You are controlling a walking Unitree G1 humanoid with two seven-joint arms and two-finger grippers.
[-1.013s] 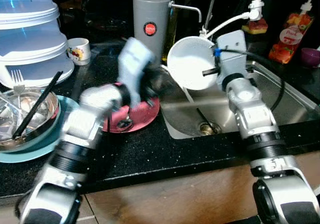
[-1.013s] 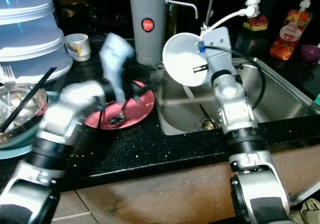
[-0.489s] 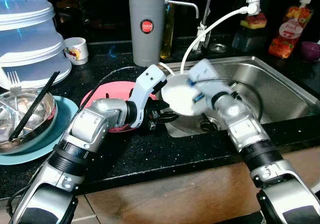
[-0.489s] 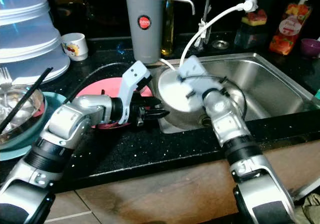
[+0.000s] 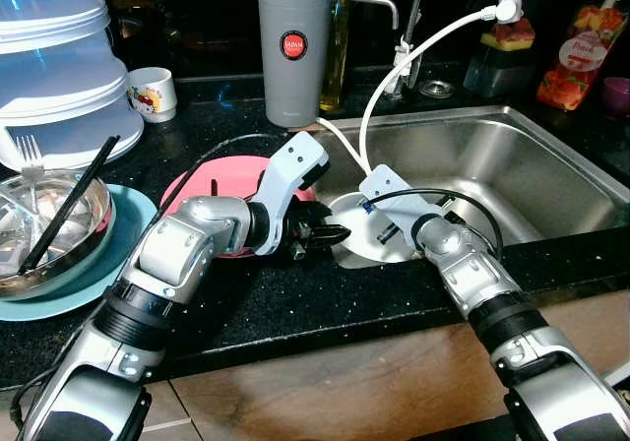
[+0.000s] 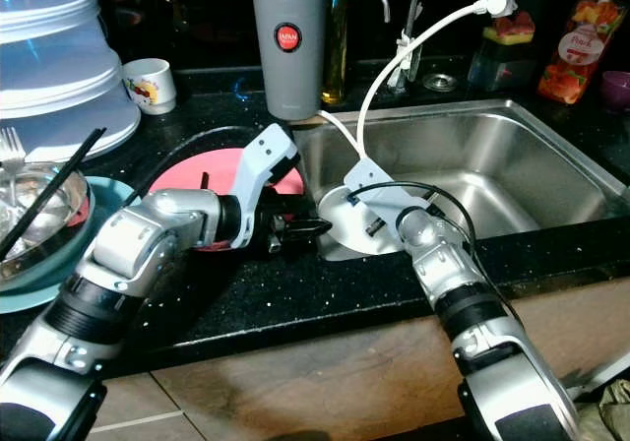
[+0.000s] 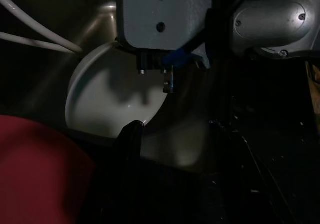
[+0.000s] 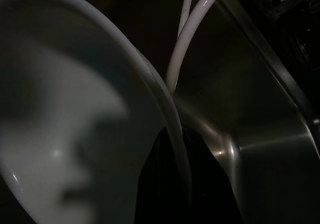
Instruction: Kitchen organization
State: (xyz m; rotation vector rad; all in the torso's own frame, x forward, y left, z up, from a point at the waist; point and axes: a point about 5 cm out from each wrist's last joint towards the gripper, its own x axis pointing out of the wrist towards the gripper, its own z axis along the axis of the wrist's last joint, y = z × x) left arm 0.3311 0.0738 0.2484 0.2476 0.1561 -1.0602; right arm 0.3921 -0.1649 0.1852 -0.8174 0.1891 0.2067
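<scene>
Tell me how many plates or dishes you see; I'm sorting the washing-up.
2 plates: a pink plate on the counter beside the sink, a teal plate under the steel bowl at left. Others may be hidden.

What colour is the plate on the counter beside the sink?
Pink plate, partly hidden by the left arm; clearest in the left eye view.

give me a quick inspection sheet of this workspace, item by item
surface: black speckled counter with steel sink set in.
job's things: white bowl low in the sink's left corner; pink plate on the counter beside it.
clutter: steel bowl holding a fork and black chopsticks, on a teal plate; mug; grey water filter; soap bottle.
hands: right hand gripping the bowl's rim; left hand at the sink's edge, open.
cables: white hose running from the tap.
surroundings: stacked plastic containers.
</scene>
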